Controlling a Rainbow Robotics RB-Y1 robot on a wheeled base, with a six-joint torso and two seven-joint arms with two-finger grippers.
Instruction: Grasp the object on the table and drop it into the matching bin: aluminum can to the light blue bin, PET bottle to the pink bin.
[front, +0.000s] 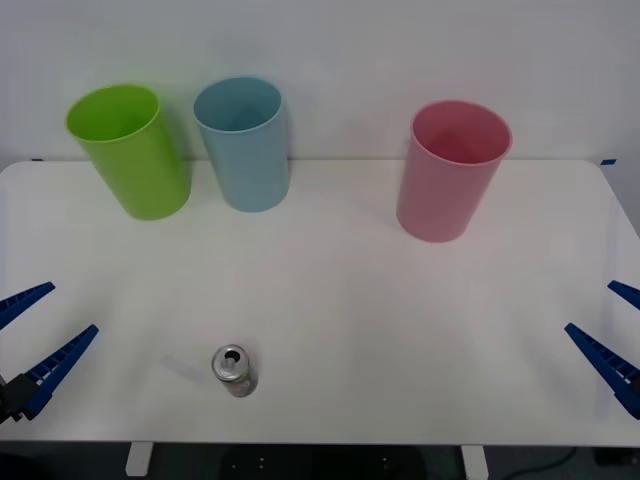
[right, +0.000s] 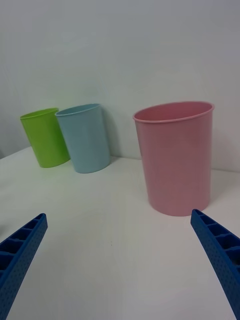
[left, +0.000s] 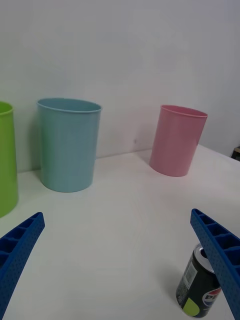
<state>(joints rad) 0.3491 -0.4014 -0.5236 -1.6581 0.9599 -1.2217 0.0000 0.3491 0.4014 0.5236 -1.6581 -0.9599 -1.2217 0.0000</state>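
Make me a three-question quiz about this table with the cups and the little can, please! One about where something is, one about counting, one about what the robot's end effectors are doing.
1. Where does the aluminum can stand on the table?
A. Near the front edge, toward the robot's left
B. Beside the pink bin
C. Inside the green bin

2. How many bins stand at the back?
A. Two
B. Three
C. Four

3. What are the end effectors doing?
A. Both are open and hold nothing
B. The left one squeezes the can
C. The right one holds the pink bin

Answers:
1. A: the can stands upright near the front, closer to the left end effector than to the right end effector.
2. B: the lime green bin, the light blue bin and the pink bin.
3. A: each pair of blue fingers is spread with nothing between them.
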